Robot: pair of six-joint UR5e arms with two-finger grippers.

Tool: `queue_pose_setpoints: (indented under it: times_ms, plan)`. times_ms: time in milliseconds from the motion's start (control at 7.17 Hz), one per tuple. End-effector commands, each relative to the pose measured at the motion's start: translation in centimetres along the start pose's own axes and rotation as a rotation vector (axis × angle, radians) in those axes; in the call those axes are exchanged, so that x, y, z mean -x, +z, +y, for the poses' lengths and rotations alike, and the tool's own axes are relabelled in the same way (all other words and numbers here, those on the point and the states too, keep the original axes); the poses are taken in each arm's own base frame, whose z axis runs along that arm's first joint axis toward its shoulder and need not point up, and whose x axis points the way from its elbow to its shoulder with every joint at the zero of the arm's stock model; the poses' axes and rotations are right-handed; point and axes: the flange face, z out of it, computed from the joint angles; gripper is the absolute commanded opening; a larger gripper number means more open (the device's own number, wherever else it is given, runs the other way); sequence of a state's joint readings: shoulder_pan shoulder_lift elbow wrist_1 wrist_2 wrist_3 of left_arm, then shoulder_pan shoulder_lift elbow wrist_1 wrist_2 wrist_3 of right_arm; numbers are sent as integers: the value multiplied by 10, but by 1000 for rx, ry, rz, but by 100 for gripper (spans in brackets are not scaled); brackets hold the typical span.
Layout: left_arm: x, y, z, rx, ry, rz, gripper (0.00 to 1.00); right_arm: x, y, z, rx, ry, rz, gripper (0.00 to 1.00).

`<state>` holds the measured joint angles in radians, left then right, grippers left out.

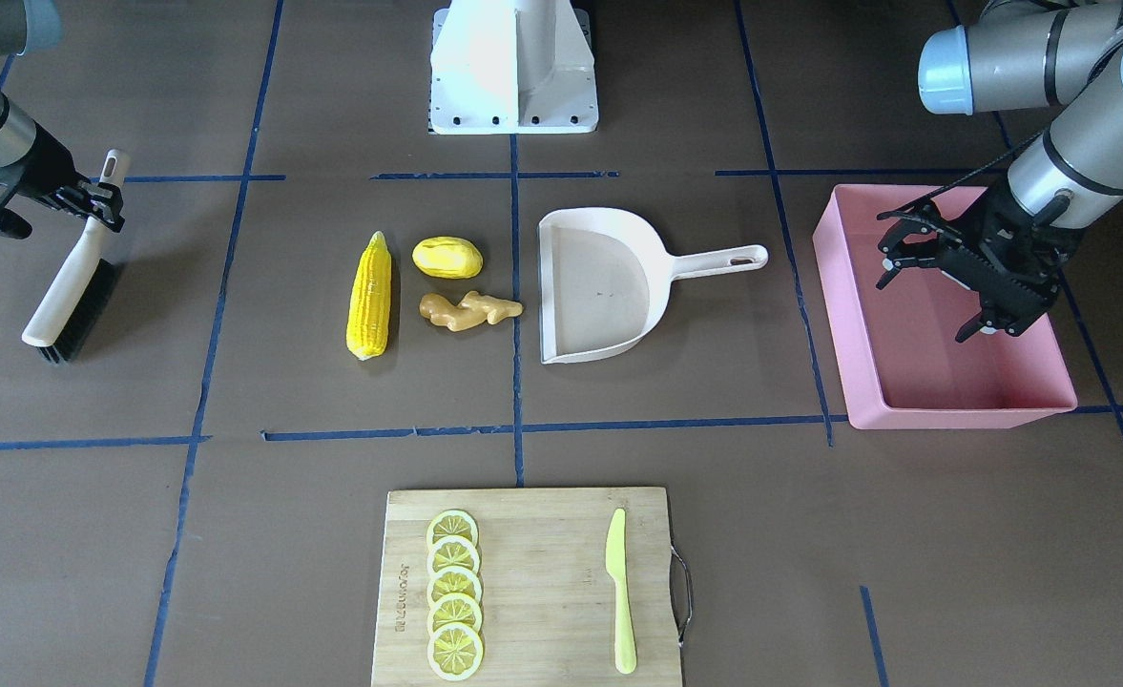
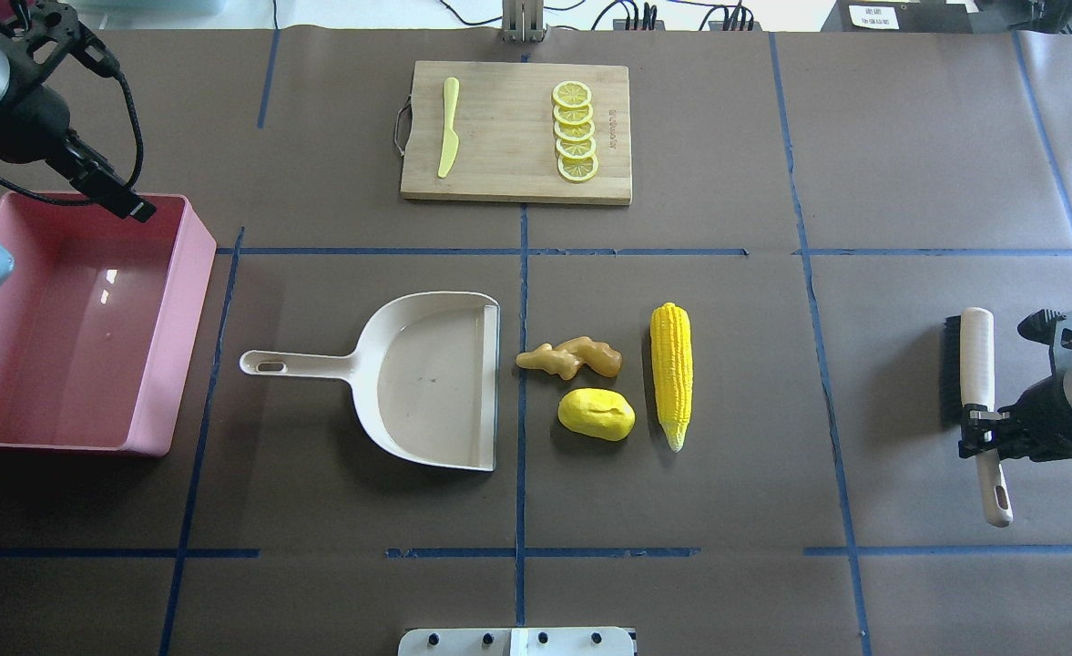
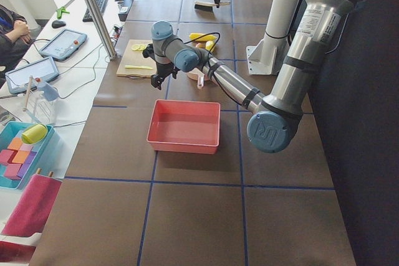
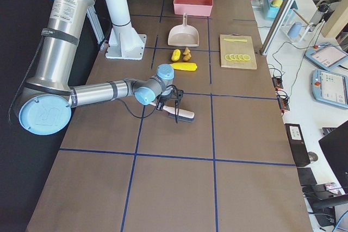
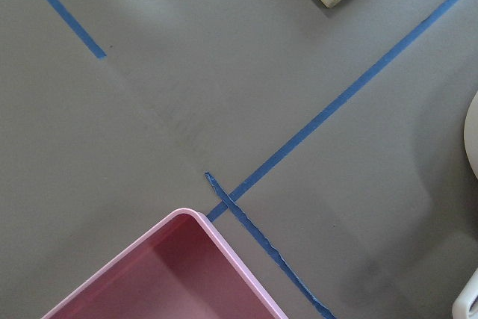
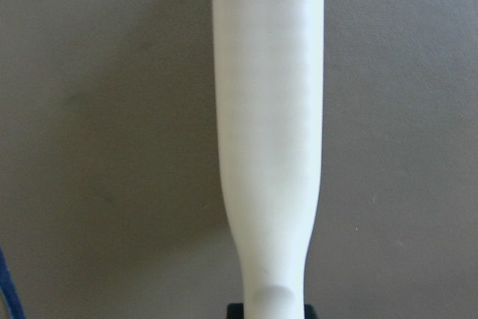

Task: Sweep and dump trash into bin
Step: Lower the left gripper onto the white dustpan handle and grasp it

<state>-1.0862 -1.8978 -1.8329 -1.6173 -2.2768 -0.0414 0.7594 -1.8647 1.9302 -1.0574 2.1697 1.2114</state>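
The left hand [image 1: 928, 300] hangs over the pink bin [image 2: 191, 319], above its inside, near the wall on the far side from the robot. Its two fingers [image 1: 971, 331] are spread wide apart, with nothing between them and nothing touching them.

The right hand [image 2: 982, 430] is at the opposite end of the tabletop [image 2: 772, 410]. It is pressed together on the white handle of a brush [image 2: 975, 360], gripping partway along so that the end with the hanging hole sticks out past the fingers. The wrist view shows the handle running straight through the grip. The black bristles face towards the trash. I cannot tell whether they rest on the tabletop.

The trash lies in the middle of the tabletop, outside the bin. The corn cob [image 2: 671, 369] lies lengthwise on the brush side. The yellow lump [image 2: 597, 414] and the ginger root [image 2: 572, 357] lie between the cob and the dustpan [image 2: 435, 378]. The ginger is just beside the dustpan's open edge, not touching it. The dustpan lies flat, its mouth towards the trash and its handle pointing at the bin.

On the far side from the robot, a wooden cutting board [image 2: 508, 173] carries a row of overlapping lemon slices [image 2: 575, 132] and a yellow-green knife [image 2: 449, 123].
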Motion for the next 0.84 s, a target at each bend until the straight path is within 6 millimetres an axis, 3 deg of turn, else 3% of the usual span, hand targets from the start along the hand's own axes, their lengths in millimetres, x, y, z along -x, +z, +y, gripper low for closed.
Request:
queue_pose_setpoints:
  times_ms: [0,279,418,697]
  plan:
    - [-3,0,-2,-2,5,4,100,-3,-5,4,4,4,-3,0]
    - [-45,8,-7,-8,92,39,100,5,-15,7,-5,-10,-22,0]
    - [-65,-5,-7,-53,223,48,100,9,-18,8,-6,-25,-30,0]
    - [-100,-9,-1,-73,417,77,100,15,-25,10,-3,-40,-49,0]
